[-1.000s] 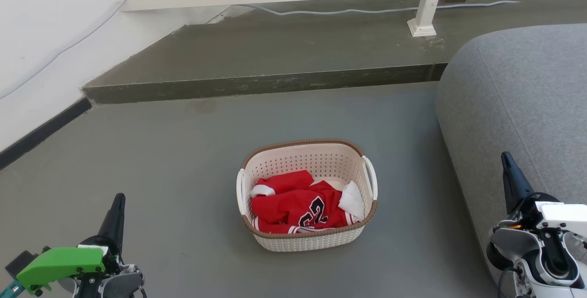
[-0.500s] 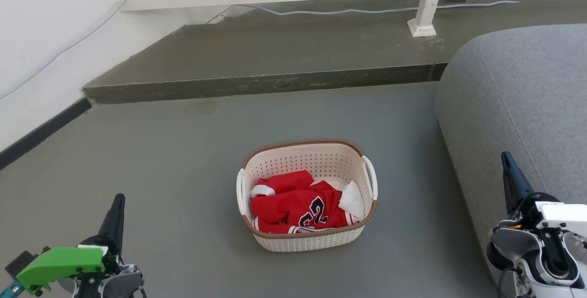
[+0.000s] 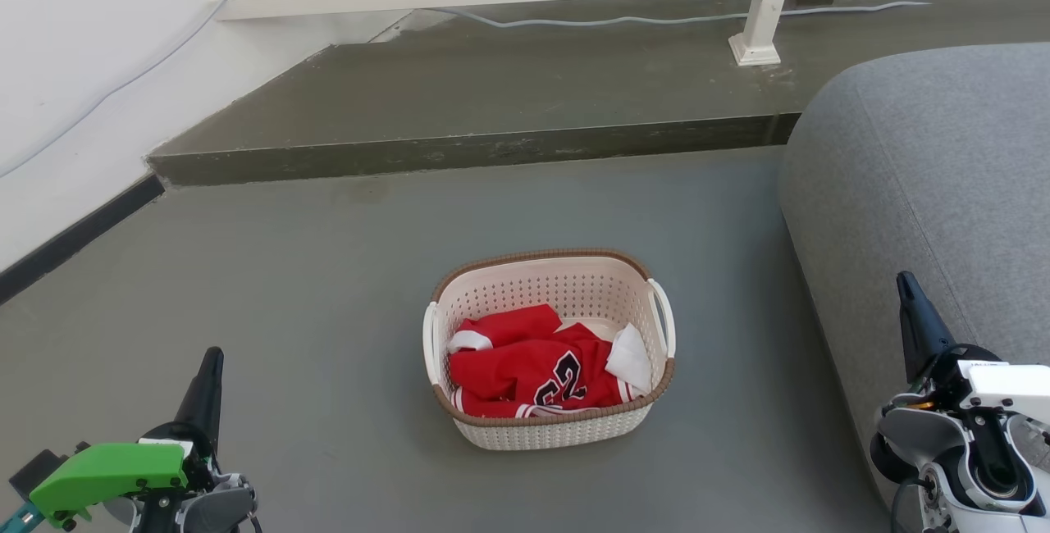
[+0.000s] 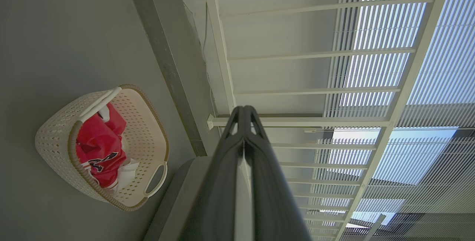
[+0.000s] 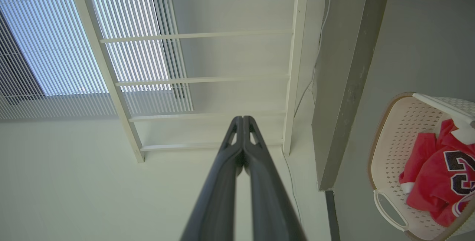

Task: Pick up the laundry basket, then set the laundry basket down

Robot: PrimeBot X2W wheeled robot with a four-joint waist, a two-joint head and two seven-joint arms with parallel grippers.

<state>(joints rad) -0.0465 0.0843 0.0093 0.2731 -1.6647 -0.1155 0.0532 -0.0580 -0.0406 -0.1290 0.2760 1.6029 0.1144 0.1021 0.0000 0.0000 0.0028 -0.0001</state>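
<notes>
Grey floor (image 3: 287, 287), laundry basket (image 3: 548, 433) resting, red jersey (image 3: 509, 369) inside

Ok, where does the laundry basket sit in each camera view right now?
Head view: laundry basket on the floor, lower centre.
Left wrist view: laundry basket at middle left, turned sideways in the frame.
Right wrist view: laundry basket at the lower right edge, partly cut off.
Shared landmark: the red jersey inside it.

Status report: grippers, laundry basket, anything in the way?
Left gripper shut, empty. Right gripper shut, empty. Laundry basket on floor, untouched, red jersey inside. Grey sofa close beside right gripper.
</notes>
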